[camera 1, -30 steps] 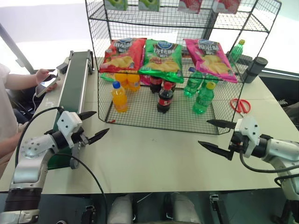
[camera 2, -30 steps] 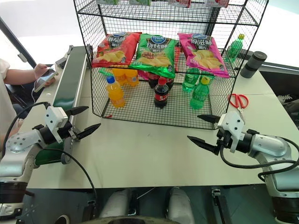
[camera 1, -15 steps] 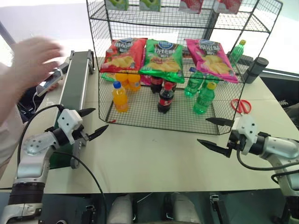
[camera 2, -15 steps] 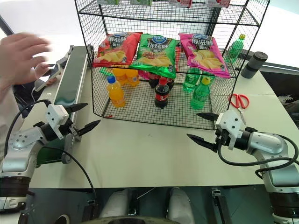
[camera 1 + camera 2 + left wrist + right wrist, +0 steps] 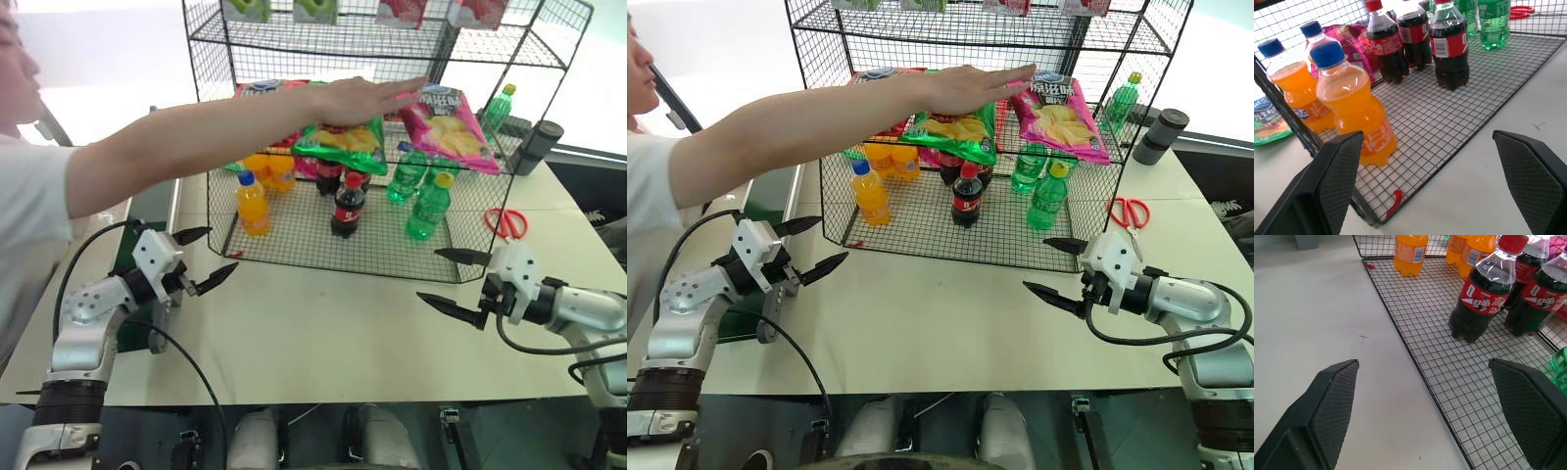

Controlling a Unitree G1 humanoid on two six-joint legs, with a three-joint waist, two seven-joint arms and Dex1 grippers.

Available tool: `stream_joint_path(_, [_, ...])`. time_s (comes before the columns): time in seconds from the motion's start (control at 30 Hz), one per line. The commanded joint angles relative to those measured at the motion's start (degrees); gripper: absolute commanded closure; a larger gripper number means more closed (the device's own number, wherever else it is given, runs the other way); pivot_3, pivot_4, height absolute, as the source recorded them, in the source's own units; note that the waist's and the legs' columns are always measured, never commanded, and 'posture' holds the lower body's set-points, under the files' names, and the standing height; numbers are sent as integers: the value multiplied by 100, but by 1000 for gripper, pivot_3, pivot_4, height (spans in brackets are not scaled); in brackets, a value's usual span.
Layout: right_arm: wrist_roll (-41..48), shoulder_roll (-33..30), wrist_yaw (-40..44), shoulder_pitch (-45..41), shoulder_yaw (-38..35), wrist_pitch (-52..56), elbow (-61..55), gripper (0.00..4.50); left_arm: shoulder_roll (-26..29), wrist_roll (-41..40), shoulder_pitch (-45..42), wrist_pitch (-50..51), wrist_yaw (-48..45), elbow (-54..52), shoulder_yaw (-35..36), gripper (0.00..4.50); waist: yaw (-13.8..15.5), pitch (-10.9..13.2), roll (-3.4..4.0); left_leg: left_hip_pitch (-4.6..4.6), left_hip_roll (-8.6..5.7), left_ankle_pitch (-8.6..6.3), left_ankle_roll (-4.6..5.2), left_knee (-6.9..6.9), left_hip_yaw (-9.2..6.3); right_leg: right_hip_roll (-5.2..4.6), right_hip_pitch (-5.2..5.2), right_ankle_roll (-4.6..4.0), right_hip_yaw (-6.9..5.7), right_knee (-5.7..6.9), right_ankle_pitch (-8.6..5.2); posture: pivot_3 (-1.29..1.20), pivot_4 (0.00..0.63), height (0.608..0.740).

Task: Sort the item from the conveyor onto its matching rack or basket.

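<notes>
A magenta-pink crisp bag (image 5: 453, 125) lies on the middle tier of the black wire rack (image 5: 294, 250), at its right end. A person's hand (image 5: 364, 98) reaches across from the left, flat over the green crisp bag (image 5: 343, 145), with its fingertips at the pink bag's top edge. The arm covers the far part of the conveyor (image 5: 776, 191) at the left. My left gripper (image 5: 222, 248) hovers open and empty by the rack's front left corner. In front of the rack's front right corner, my right gripper (image 5: 427, 274) is open and empty too.
Orange bottles (image 5: 1354, 105), cola bottles (image 5: 1484, 296) and green bottles (image 5: 426, 208) stand on the rack's bottom tier. Red scissors (image 5: 505, 221), a dark cylinder (image 5: 539, 142) and a green bottle (image 5: 498, 106) are at the table's right. The person stands at the left.
The person's arm has swung from beside the conveyor across to the rack's middle tier. Both grippers have stayed in place and open.
</notes>
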Motion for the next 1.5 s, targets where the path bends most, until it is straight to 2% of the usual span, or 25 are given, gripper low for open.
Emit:
stream_joint_path(0.03, [33, -10, -17, -45, -49, -75, -71, 68, 32, 10, -78, -118, 3, -12, 25, 0, -6, 0, 0, 0, 0, 0, 0, 0, 0, 0, 0, 0, 0, 0, 0, 0, 150, 740])
stream_joint_path(0.4, [-101, 47, -46, -179, 132, -251, 113, 68, -65, 81, 22, -255, 114, -11, -7, 0, -2, 0, 0, 1, 1, 1, -1, 1, 0, 1, 1, 0, 0, 0, 0, 0, 150, 740])
stream_joint_path(0.6, [-6, -52, -53, 76, -17, -115, -131, 68, -105, 139, 181, -161, 135, -161, -169, 0, -2, 0, 0, 2, 1, 1, -1, 1, 0, 1, 2, 0, 0, 1, 0, 0, 150, 740])
stream_joint_path(0.93, [10, -86, 57, 176, 121, -15, -294, 68, 81, 52, 465, 64, 98, -483, -83, 0, -8, -1, 0, 3, 3, 1, -1, 2, -1, 1, 1, 0, 1, 3, 0, 0, 150, 740])
stream_joint_path(1.5, [-275, 152, 224, -773, 695, -454, 533, 68, 253, 217, 973, 198, 643, -853, 276, 0, -5, -2, 1, 2, 1, 1, -2, 2, 1, 0, 1, 0, 1, 2, 0, 0, 150, 740])
